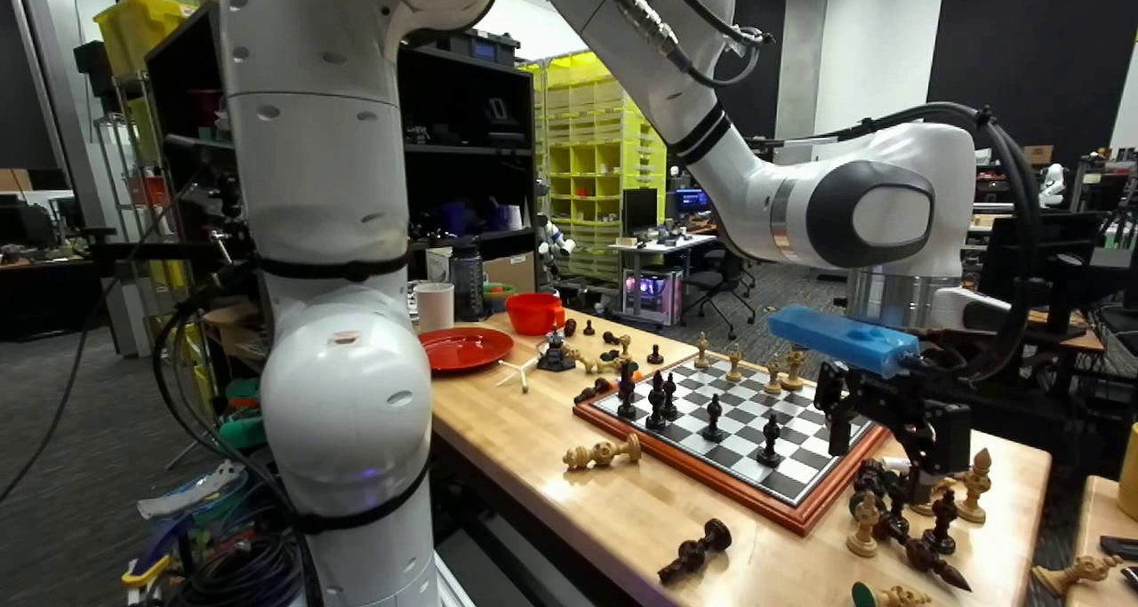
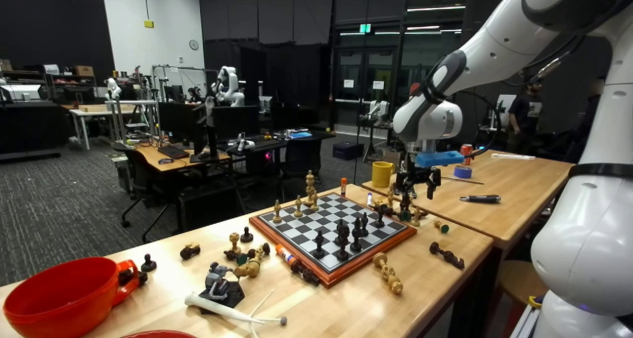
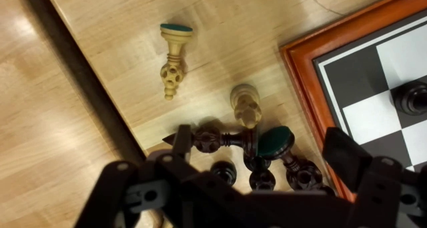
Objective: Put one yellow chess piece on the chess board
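Note:
The chess board (image 1: 693, 474) lies on the table, with several yellow pieces (image 1: 793, 369) and black pieces (image 1: 714, 420) standing on it. In the wrist view its wooden frame (image 3: 312, 97) is at the right. My gripper (image 1: 889, 451) is open and empty, above a cluster of loose pieces beside the board; it also shows in an exterior view (image 2: 418, 189). Between the fingers (image 3: 260, 138) are dark pieces (image 3: 208, 139), some lying, some upright. Just beyond them an upright yellow chess piece (image 3: 247, 104) stands on the table. Another yellow piece (image 3: 174, 59) lies on its side.
A large yellow piece (image 1: 602, 452) and a dark piece (image 1: 696, 551) lie in front of the board. A red cup (image 2: 69, 293), a red plate (image 1: 464, 349) and a figurine (image 1: 556, 355) are at the far end. A yellow mug (image 2: 382, 173) stands on the adjoining table.

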